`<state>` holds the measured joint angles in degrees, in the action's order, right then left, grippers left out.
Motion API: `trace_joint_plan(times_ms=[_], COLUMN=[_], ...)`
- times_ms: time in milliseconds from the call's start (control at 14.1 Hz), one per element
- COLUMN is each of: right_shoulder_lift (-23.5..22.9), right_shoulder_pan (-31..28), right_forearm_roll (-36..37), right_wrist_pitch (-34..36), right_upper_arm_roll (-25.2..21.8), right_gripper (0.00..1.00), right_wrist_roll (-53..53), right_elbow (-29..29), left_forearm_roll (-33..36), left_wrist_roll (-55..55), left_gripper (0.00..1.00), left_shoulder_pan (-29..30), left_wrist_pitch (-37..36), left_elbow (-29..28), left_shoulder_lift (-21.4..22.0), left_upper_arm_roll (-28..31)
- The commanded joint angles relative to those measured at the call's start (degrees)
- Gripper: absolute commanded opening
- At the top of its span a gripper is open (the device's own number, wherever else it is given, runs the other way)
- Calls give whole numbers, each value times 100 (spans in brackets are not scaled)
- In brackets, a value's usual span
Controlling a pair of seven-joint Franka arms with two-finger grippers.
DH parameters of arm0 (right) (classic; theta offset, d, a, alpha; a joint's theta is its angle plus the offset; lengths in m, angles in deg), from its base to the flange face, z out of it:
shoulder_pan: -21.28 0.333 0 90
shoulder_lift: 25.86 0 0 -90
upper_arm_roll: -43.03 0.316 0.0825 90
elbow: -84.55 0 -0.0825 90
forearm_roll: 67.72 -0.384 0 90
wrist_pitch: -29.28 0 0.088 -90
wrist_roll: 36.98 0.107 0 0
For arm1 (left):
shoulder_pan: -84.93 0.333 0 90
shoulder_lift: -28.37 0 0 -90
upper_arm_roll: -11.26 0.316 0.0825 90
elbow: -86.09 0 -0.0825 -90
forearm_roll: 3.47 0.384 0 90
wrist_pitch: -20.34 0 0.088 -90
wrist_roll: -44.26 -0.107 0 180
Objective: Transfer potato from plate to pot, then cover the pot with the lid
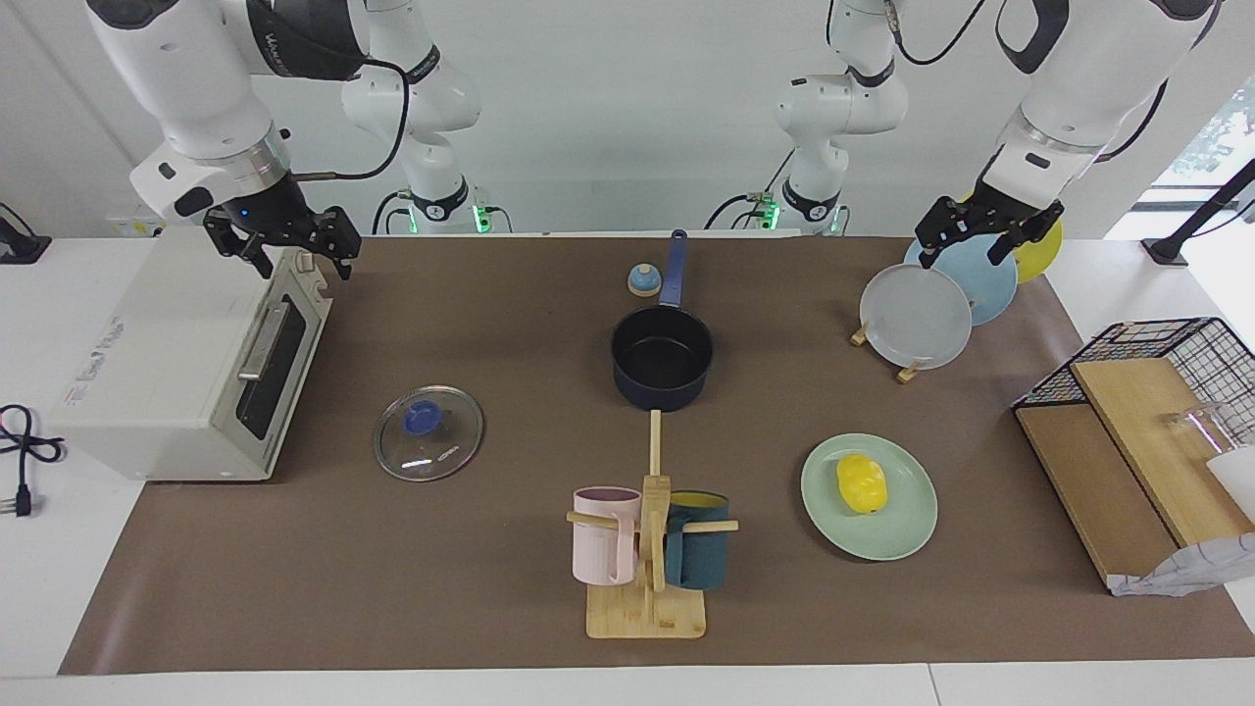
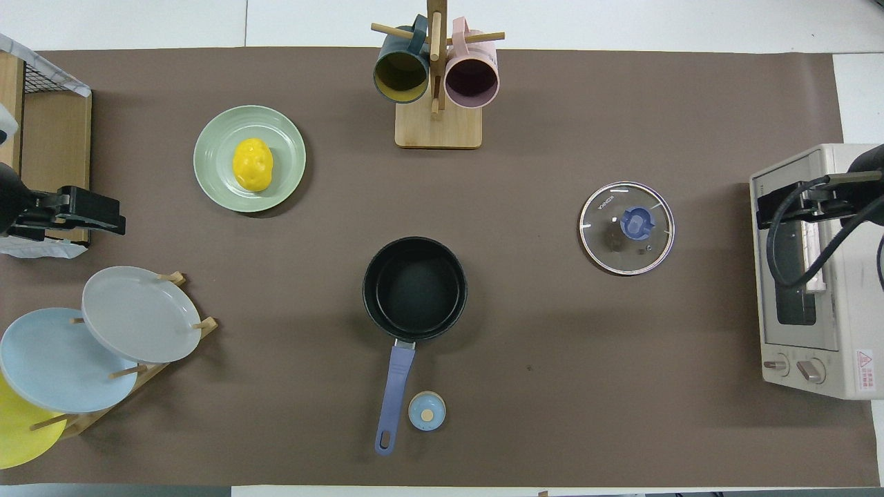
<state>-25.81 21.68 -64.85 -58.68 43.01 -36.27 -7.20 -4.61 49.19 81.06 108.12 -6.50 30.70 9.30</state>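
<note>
Potato (image 1: 862, 482) sits on the mint plate (image 1: 907, 529), lower right of the facing view, its long axis running roughly toward and away from the robots. Your left gripper (image 1: 988, 235) hangs open over the plate rack (image 1: 914, 316) at upper right, so it is the nearer one; the potato lies down-frame of its jaws. Your right gripper (image 1: 284, 245) waits open over the toaster oven (image 1: 186, 373) at upper left. Pot (image 1: 662, 358) stands mid-frame, empty, with bare mat between it and the plate. Lid (image 1: 428, 432) lies flat, to the right of the oven.
</note>
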Motion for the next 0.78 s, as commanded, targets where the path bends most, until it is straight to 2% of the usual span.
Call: trace_joint_plan(times_ms=[0,497,711], right_shoulder_lift=[48,48,48], right_shoulder_pan=[-48,4,-22], right_forearm_roll=[-94,-85,-94], right_wrist_pitch=[-81,-82,-73], right_upper_arm_roll=[38,55,73], right_gripper=[100,100,100], right_wrist_roll=[53,62,62], right_elbow=[-79,-70,-70], left_forearm_roll=[-53,-53,-53], left_wrist_roll=[-89,-36,17], left_gripper=[100,100,100], left_shoulder_pan=[9,8,-18], left_wrist_pitch=[38,186,599], left_elbow=[-92,-136,-250], left_shoulder_lift=[84,102,76], left_upper_arm_roll=[20,20,11])
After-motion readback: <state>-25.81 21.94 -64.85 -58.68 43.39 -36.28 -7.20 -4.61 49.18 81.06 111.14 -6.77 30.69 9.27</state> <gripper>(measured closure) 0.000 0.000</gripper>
